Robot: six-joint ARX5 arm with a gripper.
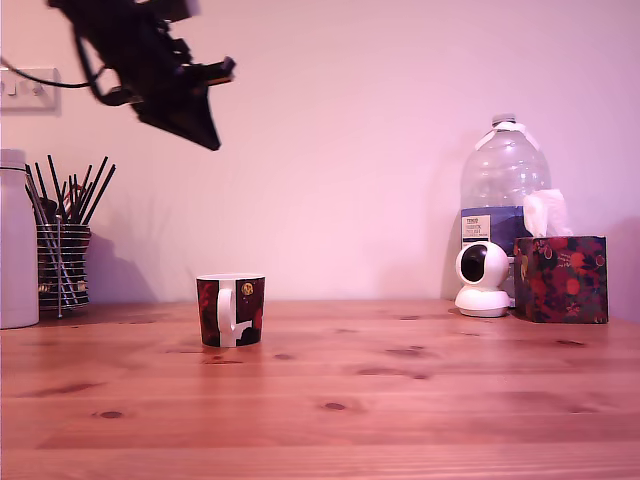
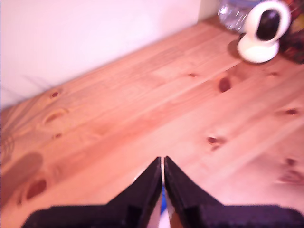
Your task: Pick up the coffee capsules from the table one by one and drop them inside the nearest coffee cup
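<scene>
A home, likely a kitchen or dining corner: a pine bench (image 1: 400, 400) against a plain wall, bearing a floral mug (image 1: 231, 310), tissue box (image 1: 562, 278), big water bottle (image 1: 502, 190), utensil holder (image 1: 62, 262) and a small security camera (image 1: 481, 279).

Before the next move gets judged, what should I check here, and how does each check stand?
1. Gripper closed: ok, jaws nearly touching.
2. Blue capsule held: not ok, the fingers are shut with nothing between them.
3. Floral mug upright: ok.
4. Gripper above the mug: not ok, it is high and toward the exterior view's left of the mug; the wrist view shows no mug.
5. Pine table holds no loose capsule: ok, none visible.
</scene>
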